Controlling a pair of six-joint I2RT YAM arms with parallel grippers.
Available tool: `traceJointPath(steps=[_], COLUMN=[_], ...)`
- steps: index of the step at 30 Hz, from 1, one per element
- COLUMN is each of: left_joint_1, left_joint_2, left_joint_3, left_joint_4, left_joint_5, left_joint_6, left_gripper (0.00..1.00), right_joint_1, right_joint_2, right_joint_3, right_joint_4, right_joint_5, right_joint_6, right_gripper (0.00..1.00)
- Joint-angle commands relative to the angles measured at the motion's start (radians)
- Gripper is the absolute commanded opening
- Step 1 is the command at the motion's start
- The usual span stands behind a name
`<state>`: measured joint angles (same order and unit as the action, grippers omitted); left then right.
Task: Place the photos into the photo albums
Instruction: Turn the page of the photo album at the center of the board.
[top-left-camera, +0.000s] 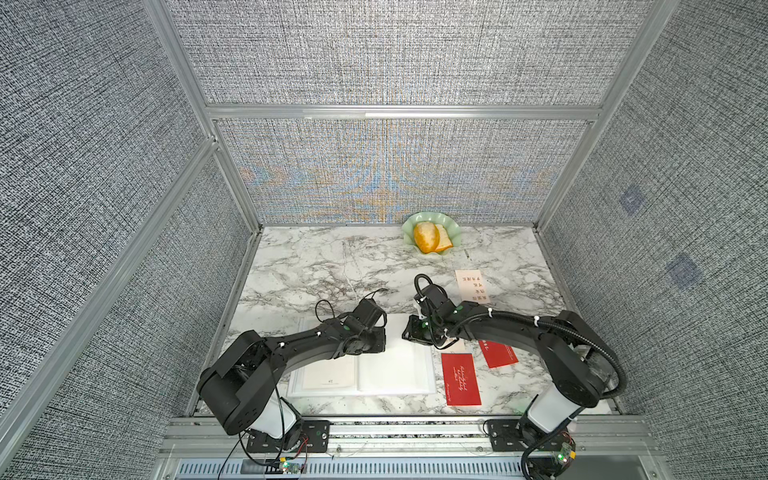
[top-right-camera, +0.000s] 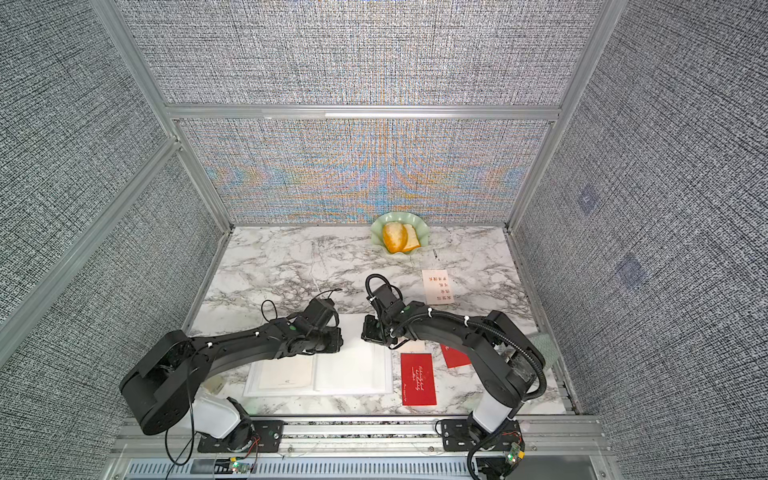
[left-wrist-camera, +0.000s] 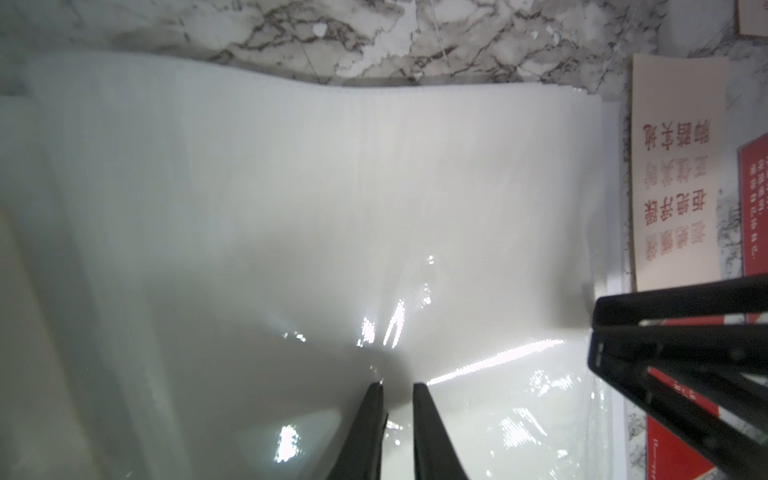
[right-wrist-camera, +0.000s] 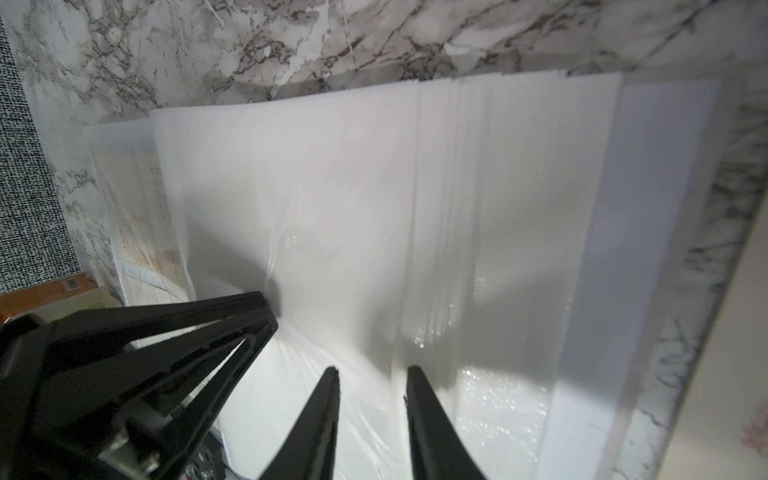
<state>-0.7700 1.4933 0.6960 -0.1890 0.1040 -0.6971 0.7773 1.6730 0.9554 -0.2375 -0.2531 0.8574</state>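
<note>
The photo album (top-left-camera: 395, 374) lies open near the table's front edge, its glossy white pages (left-wrist-camera: 291, 187) wrinkled. My left gripper (left-wrist-camera: 398, 388) points down at the middle of the right-hand page, jaws a narrow gap apart, tips touching the film. My right gripper (right-wrist-camera: 372, 370) stands open over the same page's outer part, tips at the sheet, nothing gripped. A cream photo (left-wrist-camera: 677, 174) lies beside the album under my right arm. Another cream photo (top-left-camera: 471, 286) lies further back. Two red photos (top-left-camera: 460, 379) (top-left-camera: 498, 353) lie right of the album. A cream card (right-wrist-camera: 137, 216) shows on the left page.
A green scalloped dish (top-left-camera: 453, 232) with bread in it stands at the back of the marble table. An orange box (right-wrist-camera: 54, 291) sits by the left arm's base. Grey fabric walls close the back and both sides.
</note>
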Motion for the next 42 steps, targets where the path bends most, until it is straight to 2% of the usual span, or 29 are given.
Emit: traceJointPath(steps=[1, 11, 16, 24, 28, 33, 39, 42], left_joint_1=[0.002, 0.005, 0.024, 0.156, 0.242, 0.320, 0.373, 0.406], left_joint_2=[-0.004, -0.015, -0.042, -0.187, -0.278, -0.395, -0.600, -0.657], left_joint_3=[-0.004, 0.002, 0.041, 0.084, 0.085, 0.092, 0.014, 0.034], left_joint_4=[-0.038, -0.035, -0.069, -0.182, -0.239, -0.312, -0.243, -0.273], left_joint_5=[-0.021, -0.018, -0.040, -0.102, -0.142, -0.260, -0.386, -0.425], left_joint_6=[0.007, 0.008, 0.033, 0.085, 0.106, 0.098, 0.115, 0.133], left_gripper=[0.19, 0.19, 0.26, 0.28, 0.28, 0.28, 0.29, 0.30], right_joint_1=[0.003, 0.015, 0.019, 0.065, 0.112, 0.173, 0.235, 0.264], right_joint_2=[0.010, 0.048, 0.065, 0.111, 0.163, 0.247, 0.384, 0.454], right_joint_3=[0.003, 0.007, 0.022, 0.100, 0.176, 0.321, 0.541, 0.666], right_joint_4=[0.011, 0.068, 0.117, 0.145, 0.153, 0.143, 0.120, 0.077], right_joint_5=[-0.011, -0.070, -0.131, -0.191, -0.207, -0.236, -0.288, -0.309], right_joint_6=[0.006, 0.007, 0.009, 0.008, 0.009, 0.008, 0.015, 0.002], right_gripper=[0.32, 0.31, 0.31, 0.32, 0.32, 0.32, 0.32, 0.32])
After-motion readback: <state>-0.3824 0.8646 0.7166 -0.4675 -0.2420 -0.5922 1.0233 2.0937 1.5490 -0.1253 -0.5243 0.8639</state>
